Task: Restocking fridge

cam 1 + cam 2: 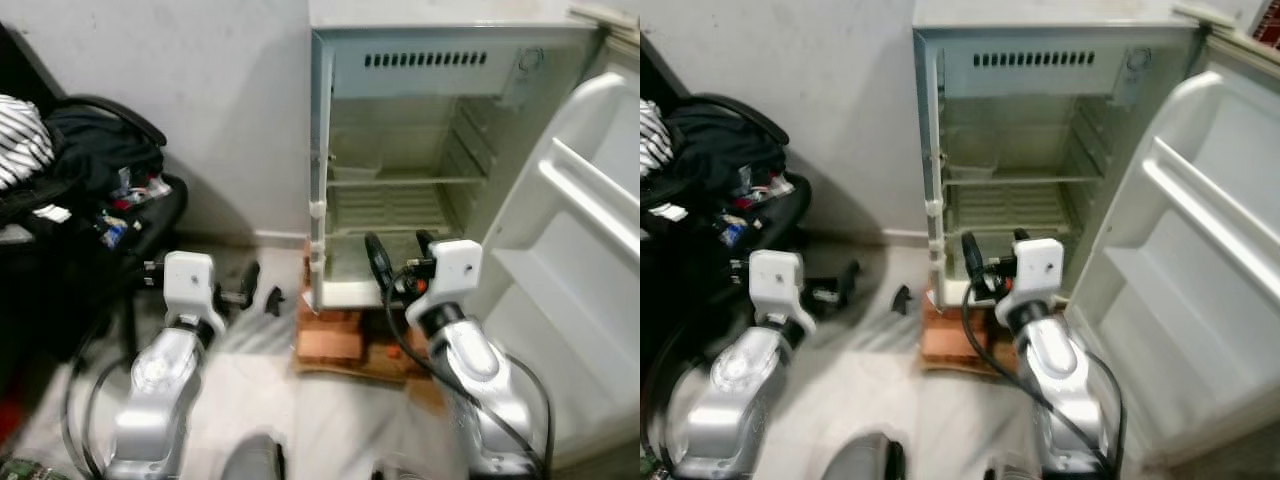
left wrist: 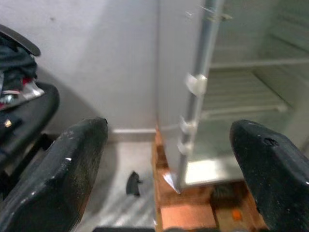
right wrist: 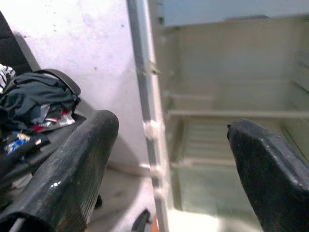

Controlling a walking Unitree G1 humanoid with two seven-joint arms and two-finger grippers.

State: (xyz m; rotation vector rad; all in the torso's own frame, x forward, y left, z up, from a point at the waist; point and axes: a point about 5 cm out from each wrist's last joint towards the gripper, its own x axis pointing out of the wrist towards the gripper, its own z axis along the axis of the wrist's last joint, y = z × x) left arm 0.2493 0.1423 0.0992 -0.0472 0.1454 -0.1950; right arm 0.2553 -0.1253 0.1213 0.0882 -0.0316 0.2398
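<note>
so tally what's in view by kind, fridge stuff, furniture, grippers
fridge: 1
fridge door, open: 1
shelves inside: 2
bricks under the fridge: 1 stack
chair piled with clothes: 1
grippers, left and right, fingers apart, nothing held: 2
total: 8

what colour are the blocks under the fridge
Reddish-orange, like brick; the blocks under the fridge show best in the left eye view.

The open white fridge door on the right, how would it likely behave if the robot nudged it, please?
The open white fridge door would probably swing easily, since its shelves look bare. The small white fridge rests on reddish bricks, so a hard shove might rock it.
</note>
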